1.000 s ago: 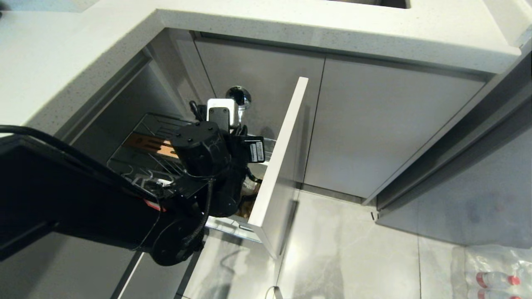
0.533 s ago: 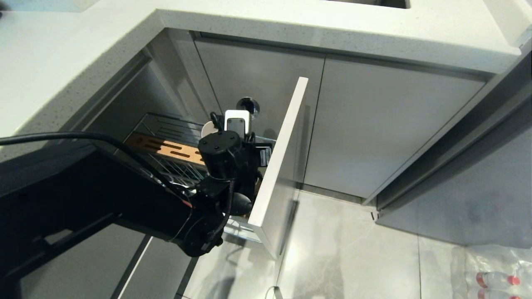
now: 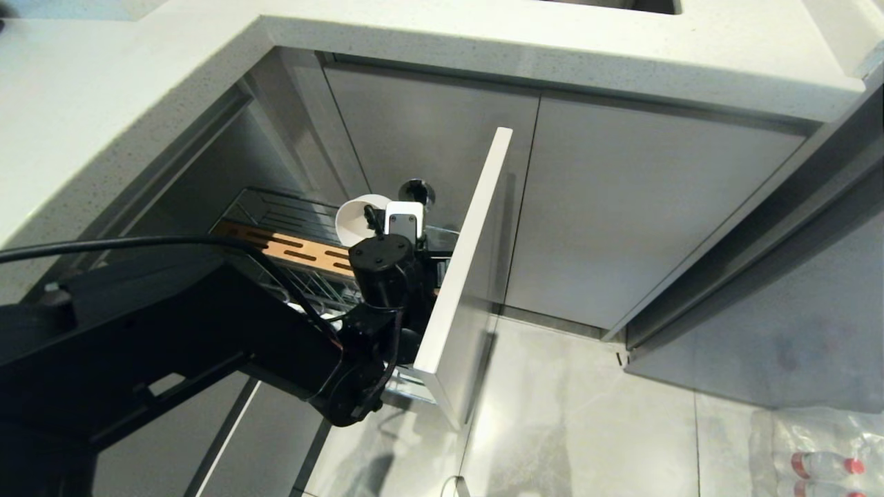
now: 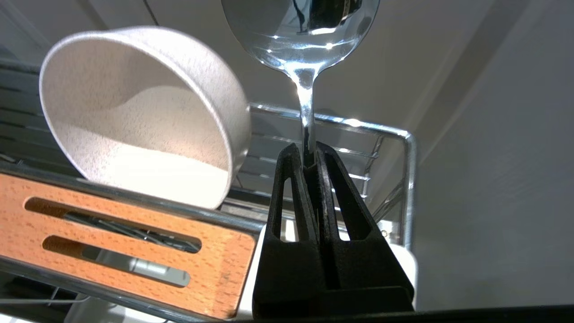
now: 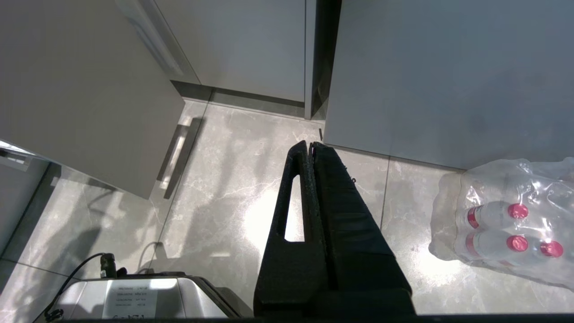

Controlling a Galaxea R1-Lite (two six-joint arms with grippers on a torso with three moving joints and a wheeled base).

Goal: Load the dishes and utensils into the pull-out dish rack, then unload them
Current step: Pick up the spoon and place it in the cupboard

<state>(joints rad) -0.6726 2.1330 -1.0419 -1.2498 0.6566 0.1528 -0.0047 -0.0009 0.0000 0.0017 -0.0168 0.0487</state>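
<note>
My left gripper (image 4: 307, 154) is shut on the thin handle of the shiny metal spoon (image 4: 305, 31), whose bowl end sticks out past the fingertips. The spoon (image 3: 416, 191) shows above the arm's wrist in the head view. The gripper hangs inside the pull-out dish rack (image 4: 408, 179), over the white utensil cup (image 4: 406, 262), beside the pale front panel (image 3: 463, 276). A white bowl (image 4: 143, 116) leans on its side behind the brown slotted wooden strip (image 4: 125, 242); the bowl (image 3: 359, 217) is just left of the gripper. My right gripper (image 5: 309, 146) is shut and empty, parked over the floor.
Grey cabinet doors (image 3: 621, 207) stand shut behind and right of the rack, under a white speckled countertop (image 3: 483, 41). A shrink-wrapped pack of bottles (image 5: 502, 220) lies on the tiled floor at the right. My left arm covers the rack's near half.
The left arm has moved right and lower into the rack's front corner, carrying the spoon down with it. The white bowl has come into view from behind the wrist.
</note>
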